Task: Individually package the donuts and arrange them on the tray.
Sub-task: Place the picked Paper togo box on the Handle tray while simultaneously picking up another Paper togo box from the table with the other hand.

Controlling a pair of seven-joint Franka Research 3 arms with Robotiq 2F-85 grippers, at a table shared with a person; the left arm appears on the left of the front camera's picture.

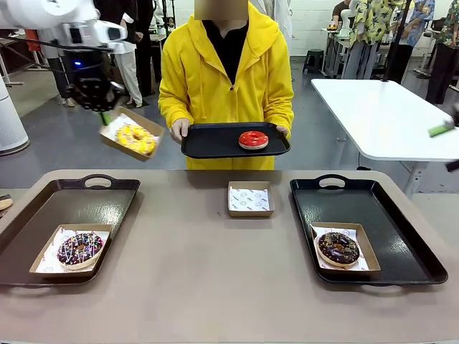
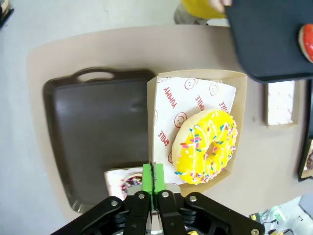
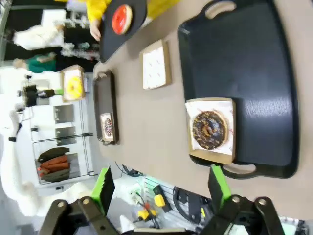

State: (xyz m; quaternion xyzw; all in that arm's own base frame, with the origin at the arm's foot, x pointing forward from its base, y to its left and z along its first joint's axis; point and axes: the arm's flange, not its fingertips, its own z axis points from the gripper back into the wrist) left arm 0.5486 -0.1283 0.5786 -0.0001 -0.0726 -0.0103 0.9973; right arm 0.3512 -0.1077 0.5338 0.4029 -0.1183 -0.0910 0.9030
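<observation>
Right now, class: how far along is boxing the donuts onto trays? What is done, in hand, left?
Done: the sprinkled chocolate donut sits boxed on the left tray, the dark chocolate donut boxed on the right tray. In hand: the left gripper, shut, holds the box with the yellow-iced donut aloft. Left: the red-iced donut lies unboxed on the person's tray; an empty box waits mid-table. The right gripper is open.

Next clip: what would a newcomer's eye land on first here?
The left gripper, shut on a brown cardboard box, holds it tilted in the air at the left, a yellow-iced sprinkled ring donut inside. Across the table, a person in a yellow hoodie holds a black tray bearing a glossy red-iced donut.
</observation>
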